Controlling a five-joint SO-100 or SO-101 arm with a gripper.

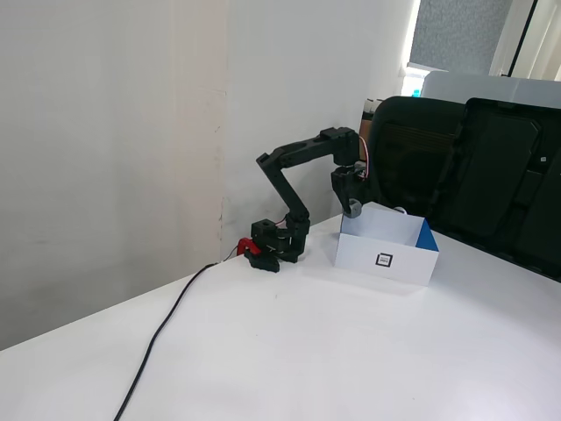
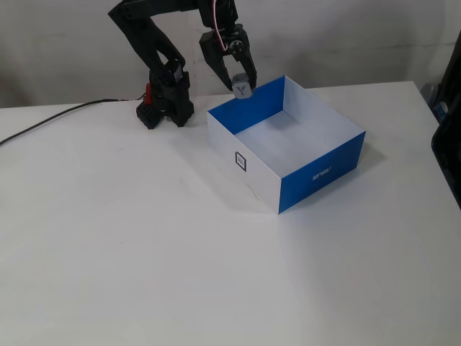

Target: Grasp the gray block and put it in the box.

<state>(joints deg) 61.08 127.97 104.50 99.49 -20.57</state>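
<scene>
Carrying step: gripper (image 2: 243,89) pinches the gray block (image 2: 242,88), held in air just above the white-and-blue box's (image 2: 315,174) back-left rim, arm base at left on counter (image 2: 144,238). Next, I judge: shift right over box interior, then release.

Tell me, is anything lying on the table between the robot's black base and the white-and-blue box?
No. In a fixed view, only bare white table lies between the base and the box.
</scene>
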